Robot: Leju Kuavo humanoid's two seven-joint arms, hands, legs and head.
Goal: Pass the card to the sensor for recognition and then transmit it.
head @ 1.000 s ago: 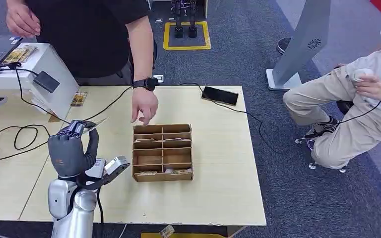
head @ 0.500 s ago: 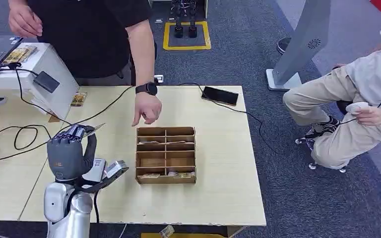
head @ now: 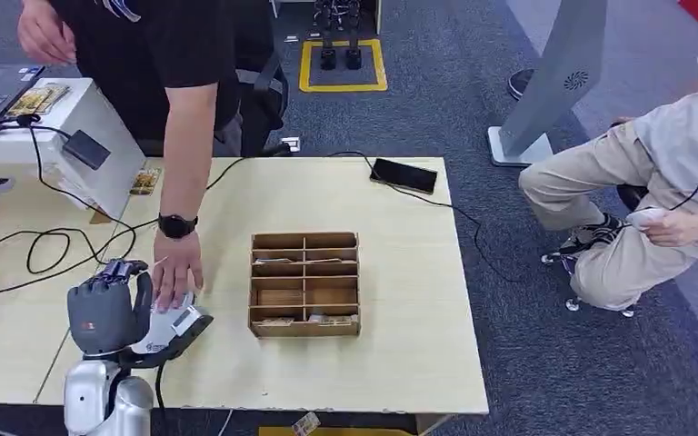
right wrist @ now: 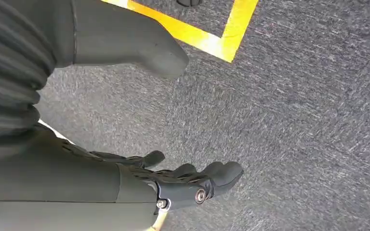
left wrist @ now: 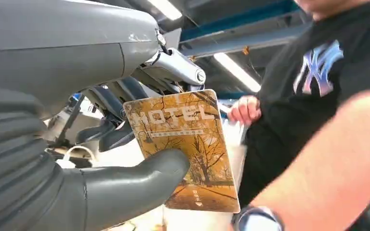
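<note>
One card (left wrist: 183, 149) in left hand (head: 104, 313).

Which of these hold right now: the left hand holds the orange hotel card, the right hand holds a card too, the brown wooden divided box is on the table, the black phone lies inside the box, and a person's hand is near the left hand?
1. The left hand holds the orange hotel card. True: the thumb presses on its face.
2. The right hand holds a card too. False: it holds nothing, with grey carpet beyond it.
3. The brown wooden divided box stands on the light wooden table. True.
4. The black phone lies inside the box. False: it lies on the table near the far edge, apart from the box.
5. A person's hand is right beside the left hand. True.
</note>
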